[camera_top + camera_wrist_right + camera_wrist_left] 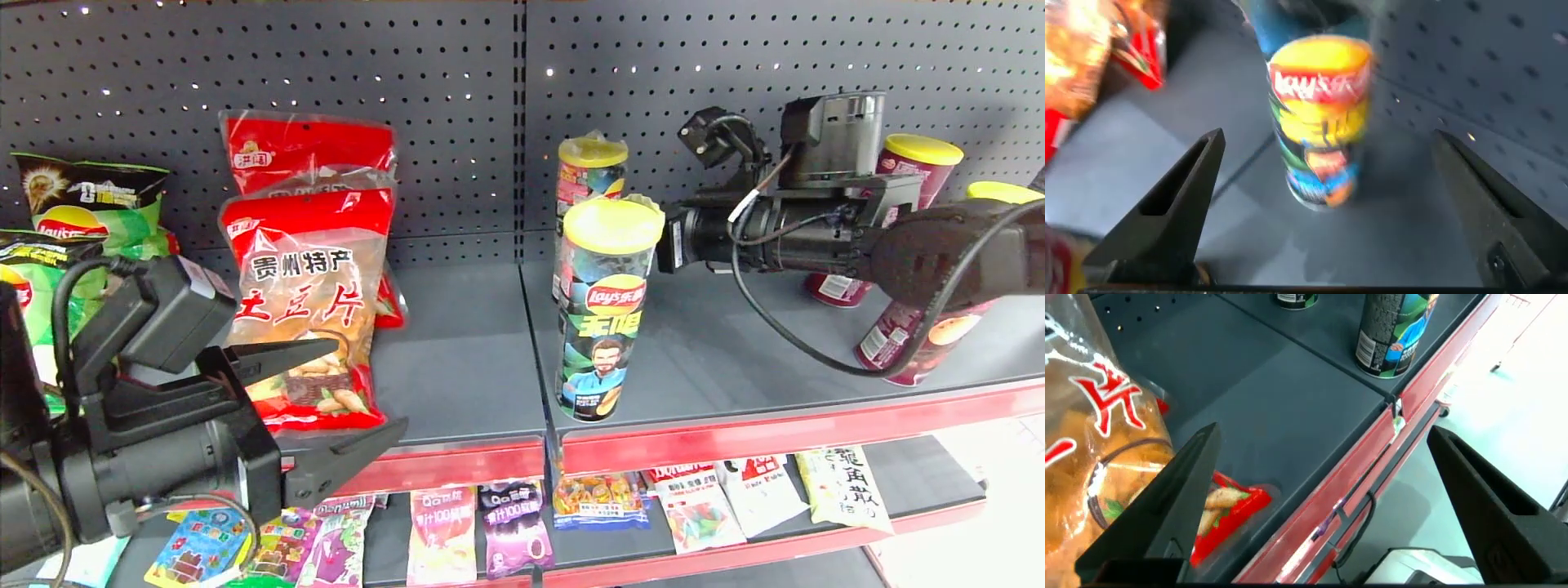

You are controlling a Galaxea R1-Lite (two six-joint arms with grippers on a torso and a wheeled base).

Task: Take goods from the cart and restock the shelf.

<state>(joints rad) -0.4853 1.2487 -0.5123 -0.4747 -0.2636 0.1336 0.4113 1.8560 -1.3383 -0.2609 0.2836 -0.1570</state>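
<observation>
Two yellow-lidded chip cans stand in the middle of the shelf [735,359]. The front can [600,318] is upright close to the shelf's front edge, with the rear can [589,167] just behind it. The right gripper [1327,137] faces the rear can, fingers spread wide, holding nothing. The left gripper [369,384], also wide open and empty, hangs at the front edge by a red snack bag [310,310]. The can looks light, stiff-walled, smooth and easily tipped; grip it mid-body, below the lid.

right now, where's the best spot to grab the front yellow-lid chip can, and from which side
Grip the front can around the middle of its round body, below the lid, coming level from the robot's right. It stands upright near the shelf edge, and another can stands close behind, which the right gripper faces open.
</observation>
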